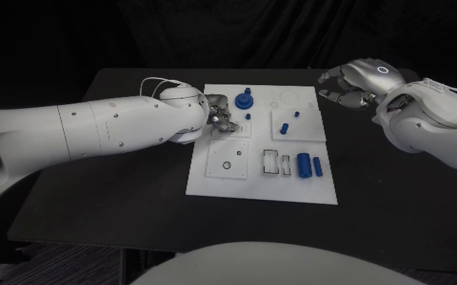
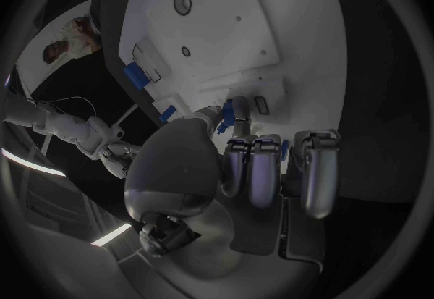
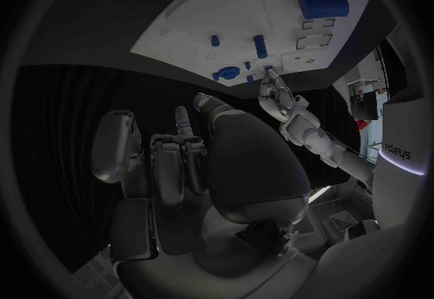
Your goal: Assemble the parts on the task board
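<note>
Blue parts (image 1: 304, 165) on a white task board (image 1: 262, 189), black table (image 1: 114, 192).

A robotics lab or test cell, black table (image 1: 114, 199) ringed by black curtains behind it, white task board (image 1: 228, 183) with small blue parts (image 1: 304, 164) laid out at the table's middle, bench-trial setup

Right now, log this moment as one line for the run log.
left hand: over board's left side beside blue gear, grip unclear | right hand: off board's far right corner, curled, holding nothing | two blue cylinders: lying near right
</note>
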